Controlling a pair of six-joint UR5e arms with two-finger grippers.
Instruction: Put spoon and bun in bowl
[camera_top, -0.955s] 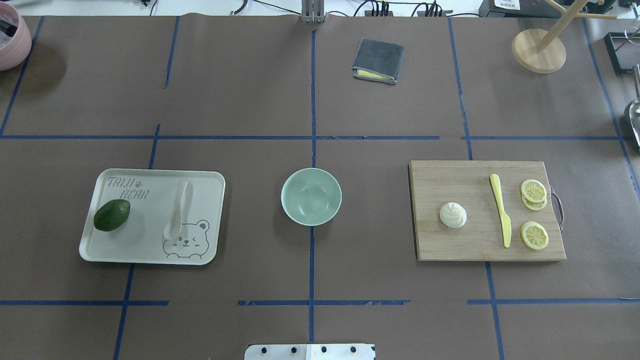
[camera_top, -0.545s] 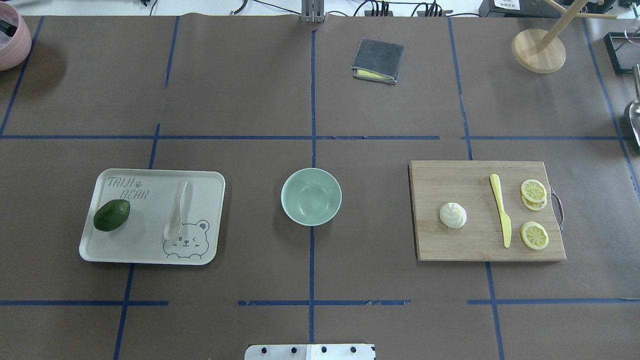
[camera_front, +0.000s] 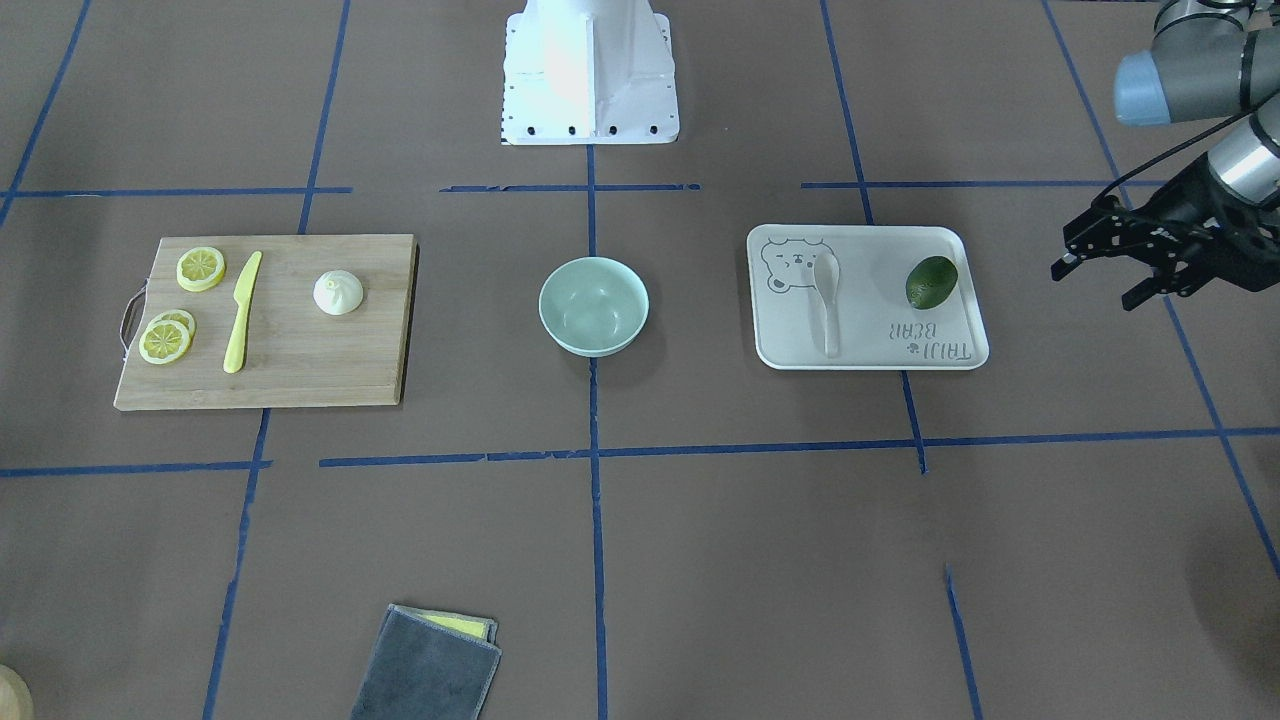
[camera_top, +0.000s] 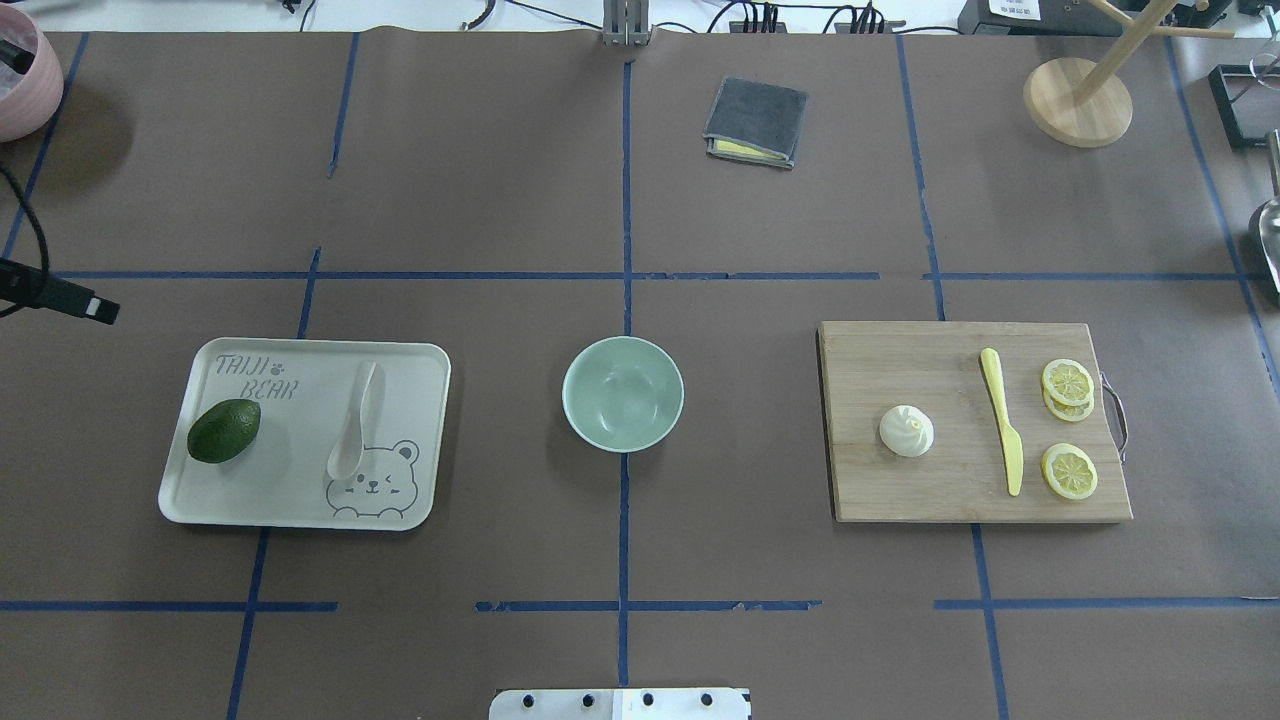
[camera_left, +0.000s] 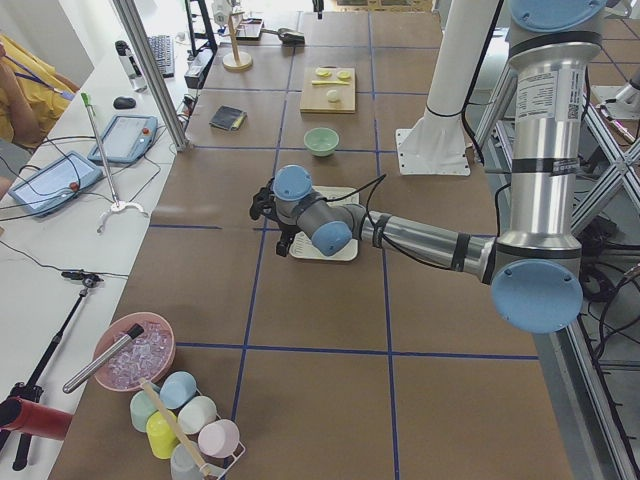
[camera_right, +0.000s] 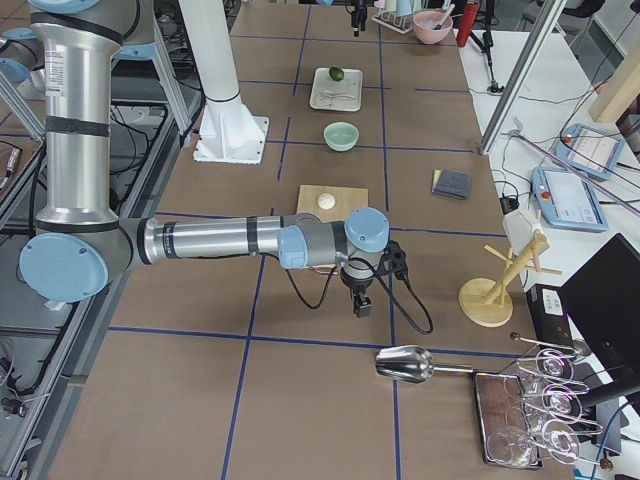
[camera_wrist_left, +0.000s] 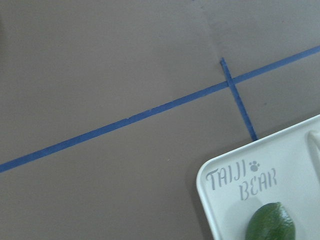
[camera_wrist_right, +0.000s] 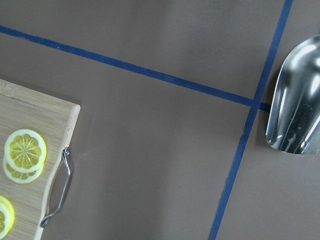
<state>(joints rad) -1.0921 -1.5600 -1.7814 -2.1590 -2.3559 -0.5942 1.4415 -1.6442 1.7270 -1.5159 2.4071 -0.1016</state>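
The left gripper (camera_front: 1095, 283) is hovering off the outer end of the beige rectangular bear-print tray (camera_top: 290, 480), its fingers spread wide and holding nothing. The pale beige soup spoon (camera_top: 354, 420) is lying on that tray. The white pleated steamed bun (camera_top: 906, 430) is sitting on the wooden cutting board (camera_top: 900, 360). The round mint-green bowl (camera_top: 622, 392) is standing between them. The right gripper (camera_right: 362, 305) is fully open.

A robotics lab — tape-gridded table (camera_top: 480, 180); operators' tablets (camera_left: 125, 137); aluminium posts (camera_left: 150, 70).
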